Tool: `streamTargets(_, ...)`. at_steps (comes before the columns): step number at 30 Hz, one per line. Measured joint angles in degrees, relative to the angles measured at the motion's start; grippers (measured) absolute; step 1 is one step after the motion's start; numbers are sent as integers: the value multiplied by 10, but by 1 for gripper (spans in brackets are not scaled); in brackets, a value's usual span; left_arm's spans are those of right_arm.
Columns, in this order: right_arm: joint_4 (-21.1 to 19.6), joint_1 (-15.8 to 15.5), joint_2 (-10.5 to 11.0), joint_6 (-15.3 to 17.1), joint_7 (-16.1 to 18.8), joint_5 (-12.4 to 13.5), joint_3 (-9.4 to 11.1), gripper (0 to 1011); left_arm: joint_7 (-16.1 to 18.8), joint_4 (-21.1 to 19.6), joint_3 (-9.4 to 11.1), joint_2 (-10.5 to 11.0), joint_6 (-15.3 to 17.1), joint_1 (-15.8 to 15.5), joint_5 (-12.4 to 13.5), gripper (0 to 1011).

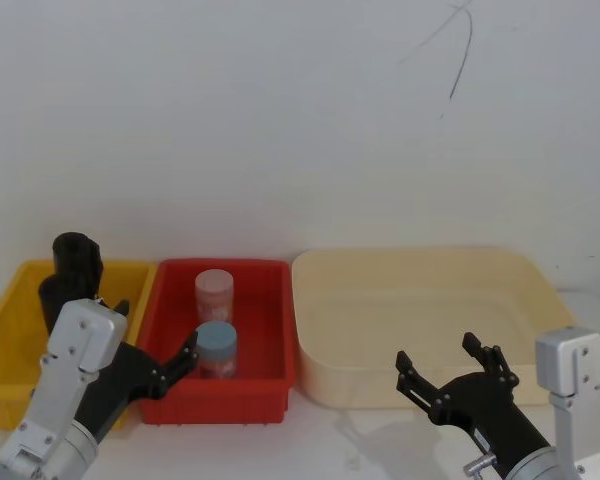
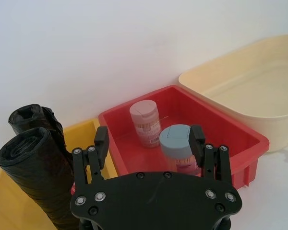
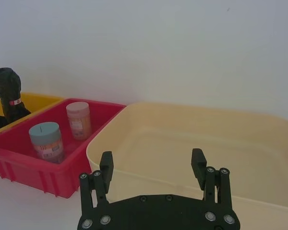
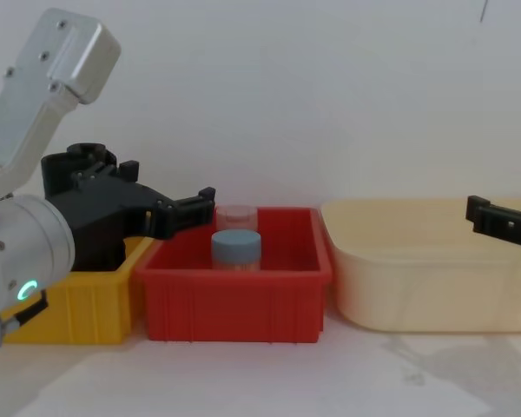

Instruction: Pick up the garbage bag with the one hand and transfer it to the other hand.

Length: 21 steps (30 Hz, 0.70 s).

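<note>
Nearest my head camera, the left end effector hangs low over the front of the surface, fingers spread wide and holding nothing. Its arm carries a green ring. It sits in front of where the yellow bin meets the red bin. The right end effector is also wide open and empty, low before the cream tub and well apart from the left.

The garbage bag roll stands upright toward the back of the yellow bin. A second black roll stands just beside it, nearer me; I cannot tell whether they touch. In the red bin a blue-lidded jar stands in front of a pink-lidded jar, close to the left fingers.

The three containers sit side by side against the wall, with open surface in front of them.

The right wrist view gives me the roll's red-and-white label. The left wrist view gives both rolls' crumpled tops. In the chest view the left arm stands in front of them.
</note>
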Motion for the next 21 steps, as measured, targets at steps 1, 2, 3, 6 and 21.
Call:
streamTargets(1,0,0,0,0,0,0,0,999,0,0,0,0,0,0,0,1000)
streamTargets(2,0,0,0,0,0,0,0,1000,0,0,0,0,0,0,0,1000)
streamTargets(3,0,0,0,0,0,0,0,1000,-1,-1,0,0,0,0,0,1001)
streamTargets(6,0,0,0,0,0,0,0,1000,-4,-3,-2,1,1,2,-3,1001)
streamTargets(21,0,0,0,0,0,0,0,1000,-27,-66,-56,38,7,78,-61,1000)
